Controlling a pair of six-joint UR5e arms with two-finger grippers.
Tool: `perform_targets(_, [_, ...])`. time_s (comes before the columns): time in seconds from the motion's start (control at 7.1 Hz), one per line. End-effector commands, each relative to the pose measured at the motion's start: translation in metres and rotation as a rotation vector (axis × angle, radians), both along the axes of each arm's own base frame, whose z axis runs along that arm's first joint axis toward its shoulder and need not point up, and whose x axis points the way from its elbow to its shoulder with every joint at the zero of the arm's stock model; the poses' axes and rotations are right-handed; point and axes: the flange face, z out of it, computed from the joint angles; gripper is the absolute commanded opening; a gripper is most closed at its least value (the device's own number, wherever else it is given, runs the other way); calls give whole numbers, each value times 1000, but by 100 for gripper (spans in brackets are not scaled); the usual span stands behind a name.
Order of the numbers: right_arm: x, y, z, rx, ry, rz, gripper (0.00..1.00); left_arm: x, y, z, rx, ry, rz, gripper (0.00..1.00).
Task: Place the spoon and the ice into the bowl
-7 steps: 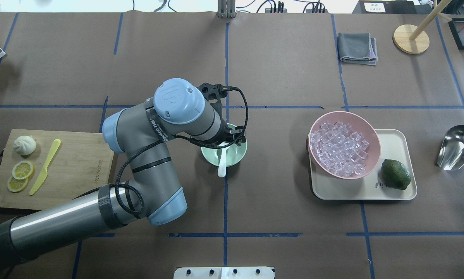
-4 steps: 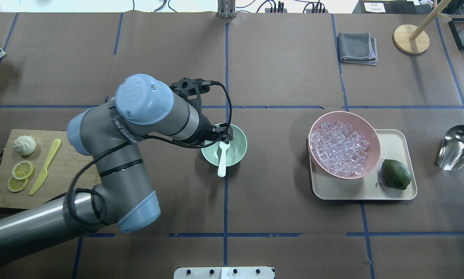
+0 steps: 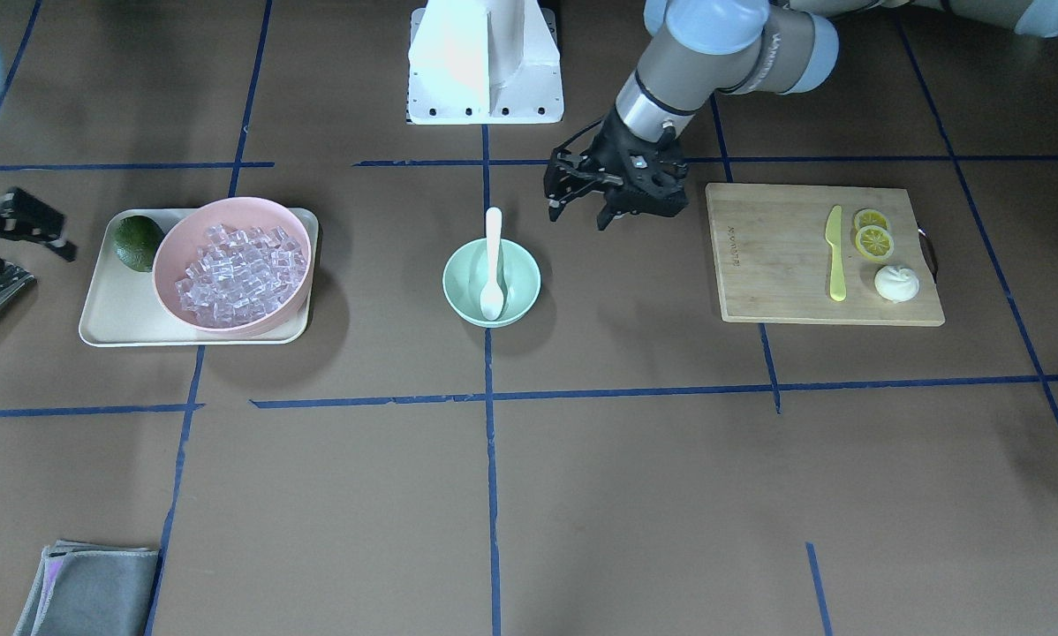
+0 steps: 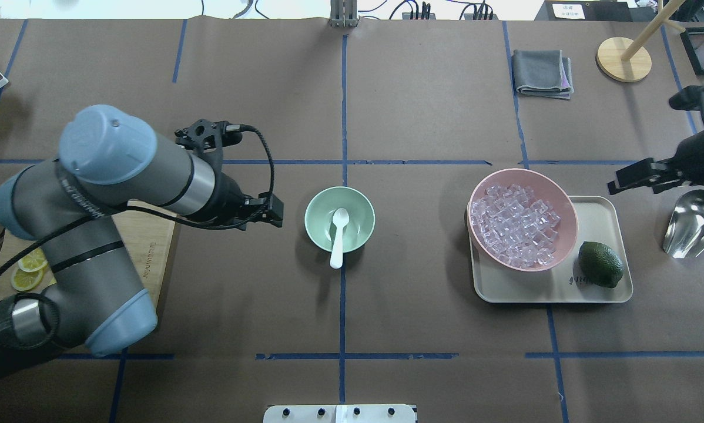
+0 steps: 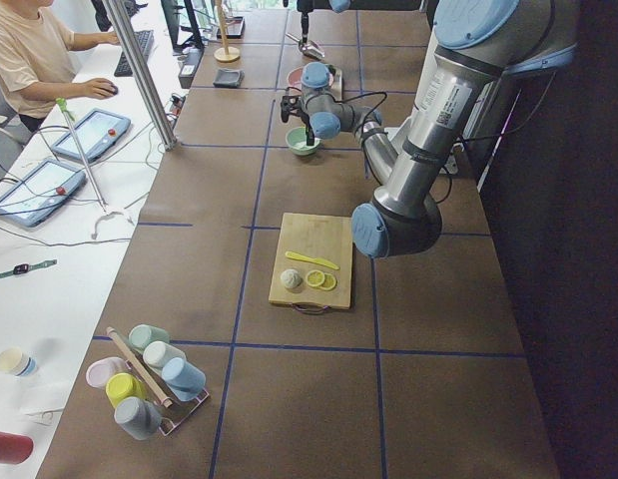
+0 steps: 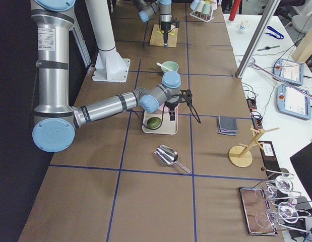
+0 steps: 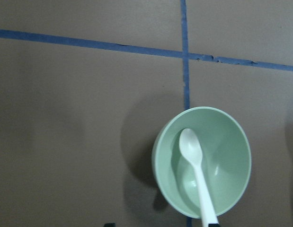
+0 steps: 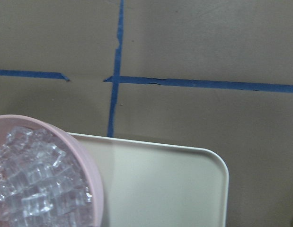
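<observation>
The spoon point(image 4: 338, 235) lies in the bowl point(image 4: 359, 218). Its scoop rests on the bottom, and its handle leans over the rim on the robot's side. It stays in this position because the handle is longer than the bowl is deep. I judge that this half of the task is done.

The left gripper point(image 3: 576, 215) hangs above the table between the bowl and the board point(image 3: 776, 256). Its fingers are spread and hold nothing. It touches neither the bowl nor the spoon, so it will not disturb them.

All the ice point(image 4: 513, 226) is in the pink bowl point(image 4: 568, 207), which stands on a tray point(image 4: 600, 218) well apart from the bowl, on the robot's right side. No cube is in the bowl yet.

The right gripper point(image 4: 622, 179) hovers just beside the tray's far corner and near the metal scoop point(image 4: 696, 223). Its fingers are spread. Its wrist camera looks down on the tray's corner and the pink bowl's edge.

Probably the next step is for the right arm to take the ice. The cubes are small and glassy, so they can slip easily from the fingers.
</observation>
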Motion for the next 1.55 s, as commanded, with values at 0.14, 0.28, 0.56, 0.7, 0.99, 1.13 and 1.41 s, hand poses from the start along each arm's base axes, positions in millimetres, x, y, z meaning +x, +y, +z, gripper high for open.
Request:
perform_targets(0.14, [-90, -12, -89, 2, 63, 16, 99, -32, 18, 35, -1, -36, 8, 72])
perform_targets(0.28, [-126, -4, -106, 15, 137, 0, 99, -39, 17, 44, -9, -47, -2, 72])
perform_targets(0.56, [-155, 9, -105, 40, 206, -13, 99, -40, 15, 44, -6, -51, -10, 72])
perform_targets(0.7, [-167, 17, -96, 38, 227, -33, 99, -40, 15, 45, -6, -51, -10, 73])
perform_targets(0.99, [-167, 19, -92, 40, 236, -32, 97, -40, 15, 46, -7, -54, -12, 73])
perform_targets(1.13, [-174, 22, -87, 52, 260, -31, 96, -40, 15, 47, -8, -55, -12, 74])
perform_targets(1.41, [-182, 28, -79, 62, 283, -41, 95, -40, 15, 46, -7, -53, -12, 74])
